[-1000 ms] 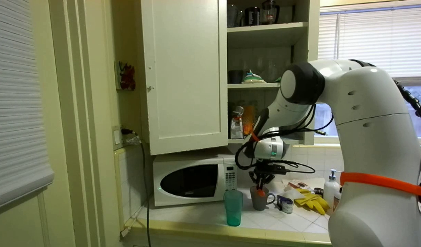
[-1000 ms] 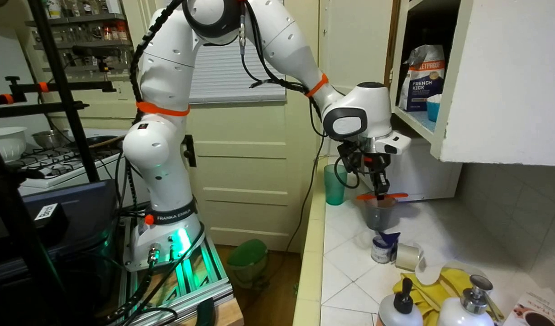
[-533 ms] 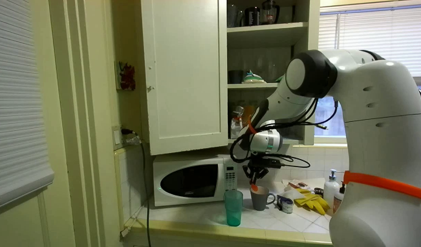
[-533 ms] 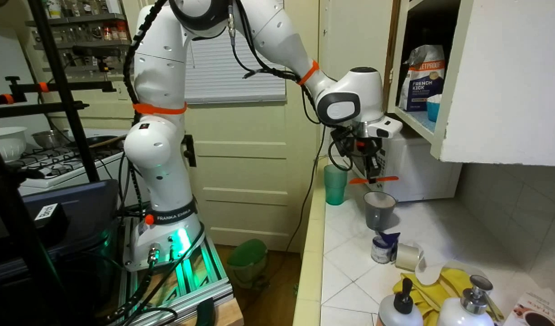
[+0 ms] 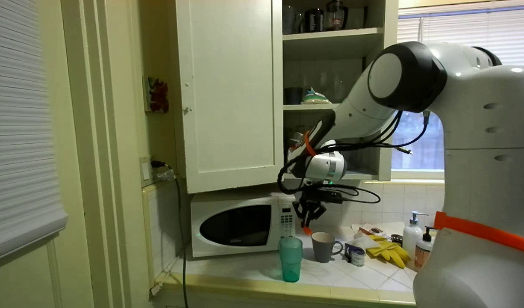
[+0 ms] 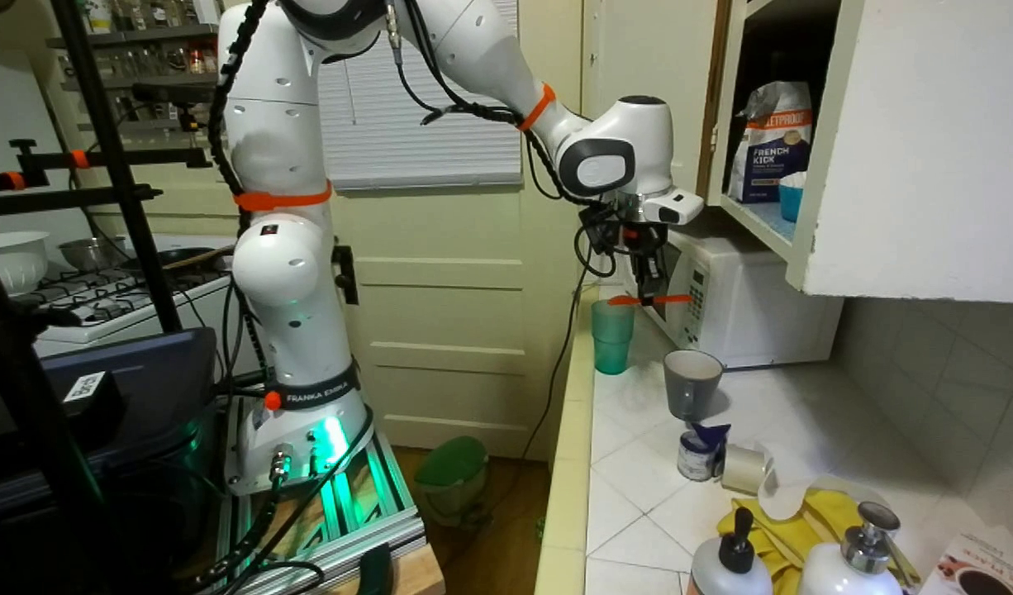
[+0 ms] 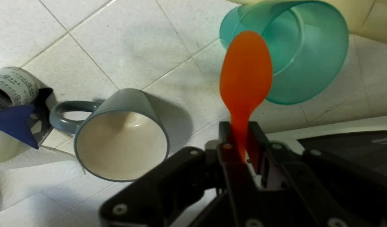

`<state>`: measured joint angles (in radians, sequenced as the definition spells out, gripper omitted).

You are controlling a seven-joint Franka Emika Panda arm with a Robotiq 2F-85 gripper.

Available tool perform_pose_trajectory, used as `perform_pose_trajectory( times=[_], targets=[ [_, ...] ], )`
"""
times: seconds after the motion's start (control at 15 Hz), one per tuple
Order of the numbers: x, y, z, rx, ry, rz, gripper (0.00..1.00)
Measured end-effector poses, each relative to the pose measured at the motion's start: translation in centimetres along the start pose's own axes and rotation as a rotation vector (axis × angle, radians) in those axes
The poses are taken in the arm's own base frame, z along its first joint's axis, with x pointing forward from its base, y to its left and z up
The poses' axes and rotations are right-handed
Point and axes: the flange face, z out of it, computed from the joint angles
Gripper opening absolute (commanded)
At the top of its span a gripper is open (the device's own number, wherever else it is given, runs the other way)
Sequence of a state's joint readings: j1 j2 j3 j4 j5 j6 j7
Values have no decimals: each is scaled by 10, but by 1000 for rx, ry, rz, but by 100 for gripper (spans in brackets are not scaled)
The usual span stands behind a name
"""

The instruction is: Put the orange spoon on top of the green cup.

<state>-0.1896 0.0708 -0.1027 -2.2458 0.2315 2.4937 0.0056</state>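
The orange spoon (image 5: 307, 231) is held roughly level in my gripper (image 5: 305, 225), above the counter. It also shows in an exterior view (image 6: 674, 299) and in the wrist view (image 7: 245, 69). My gripper (image 7: 238, 129) is shut on the spoon's narrow part; the bowl sticks out ahead of the fingertips. The green cup (image 5: 290, 262) is a clear teal tumbler, upright near the counter's front edge. It shows in an exterior view (image 6: 611, 340) and at upper right in the wrist view (image 7: 319, 72), where the spoon bowl overlaps its side. The spoon is apart from the cup.
A grey mug (image 5: 323, 249) stands beside the green cup. A white microwave (image 5: 240, 252) is behind. A small tin (image 6: 695, 459), yellow gloves (image 6: 829, 529) and soap bottles (image 6: 730, 570) lie further along the counter. An open cabinet door (image 5: 234, 98) hangs above.
My gripper has risen with the spoon from the grey mug and moved toward the green cup and microwave. The mug and cup have not moved.
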Motion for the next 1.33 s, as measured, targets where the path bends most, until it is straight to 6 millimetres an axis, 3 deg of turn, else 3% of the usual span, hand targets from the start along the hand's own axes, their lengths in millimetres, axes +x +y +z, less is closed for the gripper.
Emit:
perform_pose_trajectory(
  times=[0.8, 1.33],
  targets=[
    [-25, -42, 9, 15, -55, -9, 4],
    [-32, -51, 23, 10, -85, -19, 4]
  ],
)
